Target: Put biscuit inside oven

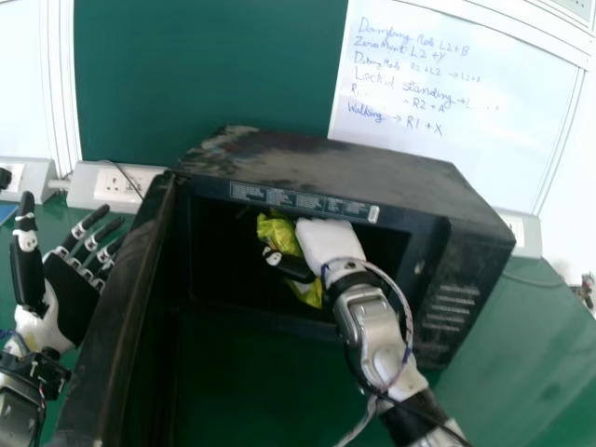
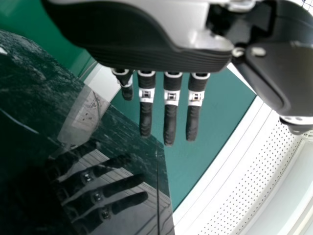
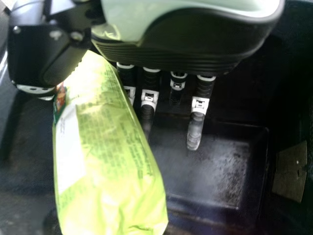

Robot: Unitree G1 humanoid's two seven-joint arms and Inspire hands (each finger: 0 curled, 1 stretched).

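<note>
A whiteboard (image 1: 447, 130) hangs behind our desk (image 1: 503, 335) and oven (image 1: 326, 163). The open door (image 1: 116, 326) stands beside our straight-fingered left hand (image 1: 73, 296); our right hand (image 1: 330, 240) has its fingers round the biscuit (image 1: 277, 233).

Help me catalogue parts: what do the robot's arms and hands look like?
The right arm is silver and black, with looping cables; the left arm is grey and black. The left hand has a black palm; the right hand, a white back. Both have black, white-banded fingers.
</note>
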